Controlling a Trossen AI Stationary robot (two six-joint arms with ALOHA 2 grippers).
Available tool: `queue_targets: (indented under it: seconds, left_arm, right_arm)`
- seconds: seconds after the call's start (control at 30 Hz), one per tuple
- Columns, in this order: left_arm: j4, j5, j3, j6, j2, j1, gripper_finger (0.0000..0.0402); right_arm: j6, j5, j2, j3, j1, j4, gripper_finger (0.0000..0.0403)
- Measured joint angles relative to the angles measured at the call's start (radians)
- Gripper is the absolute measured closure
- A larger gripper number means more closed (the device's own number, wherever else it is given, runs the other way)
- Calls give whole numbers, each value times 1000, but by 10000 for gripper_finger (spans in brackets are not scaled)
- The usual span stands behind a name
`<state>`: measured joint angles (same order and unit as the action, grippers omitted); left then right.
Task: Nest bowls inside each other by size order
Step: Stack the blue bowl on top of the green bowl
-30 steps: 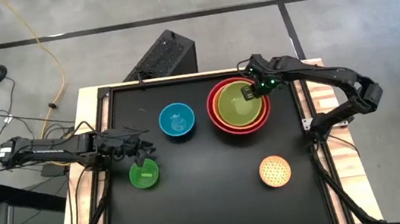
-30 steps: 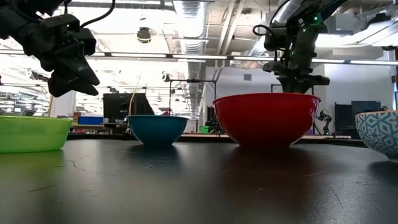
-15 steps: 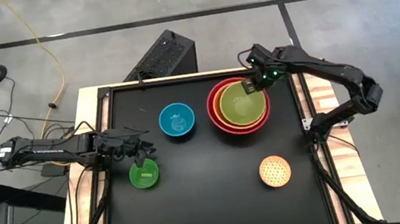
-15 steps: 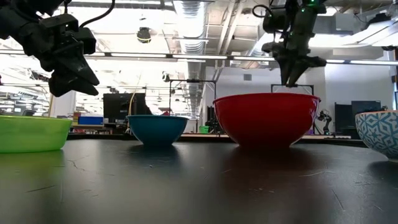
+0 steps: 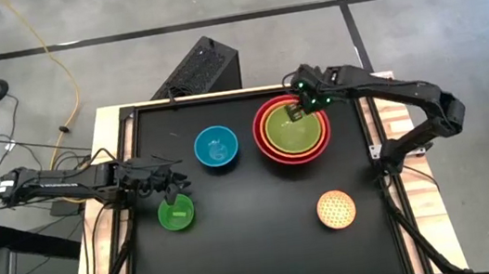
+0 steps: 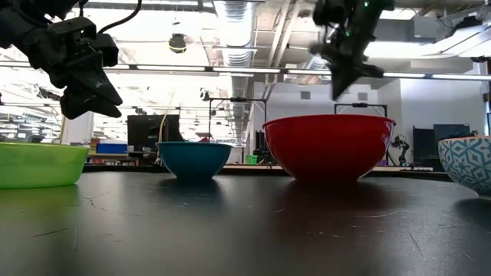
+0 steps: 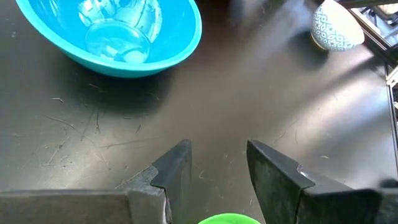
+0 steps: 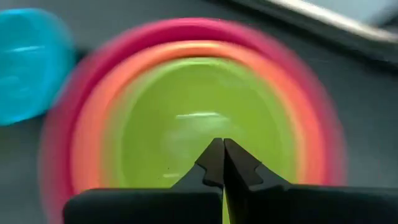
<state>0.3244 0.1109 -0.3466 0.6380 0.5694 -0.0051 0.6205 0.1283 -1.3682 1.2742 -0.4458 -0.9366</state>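
The red bowl (image 5: 262, 144) stands at the table's far right with the orange bowl (image 5: 269, 118) and the lime green bowl (image 5: 298, 132) nested inside it. My right gripper (image 5: 298, 108) is shut and empty, above the far left rim of this stack; it also shows in the low view (image 6: 338, 90). The blue bowl (image 5: 216, 147) stands alone left of the stack. The small dark green bowl (image 5: 176, 214) sits near the left edge. My left gripper (image 5: 173, 193) hangs open just above its far rim. The dotted bowl (image 5: 336, 209) sits at the near right.
The table's raised black frame (image 5: 127, 123) runs around the work surface. Bare black table (image 5: 255, 220) lies between the dark green bowl and the dotted bowl. A dark box (image 5: 200, 67) stands on the floor beyond the far edge.
My right gripper has risen out of the lime green bowl, its fingers coming together, and has gone toward the table's left and far edge. The lime green bowl stays nested in the orange and red bowls.
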Motion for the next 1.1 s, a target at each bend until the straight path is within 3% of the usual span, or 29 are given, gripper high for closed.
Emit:
queue_targets:
  seconds: [0.37, 0.7, 0.93, 1.1]
  left_arm:
    - [36, -53, 0, -28, 0, 0, 257]
    - [-3, 2, 0, -60, 7, 22, 258]
    - [-137, -40, -16, -131, 147, 247, 258]
    - [-101, -99, -191, -239, 345, 456, 258]
  right_arm:
    - [103, -28, 0, 0, 428, 289, 383]
    - [452, -52, 0, 0, 738, 133, 384]
    - [634, 57, 0, 0, 826, 84, 381]
    - [672, 57, 0, 0, 826, 119, 379]
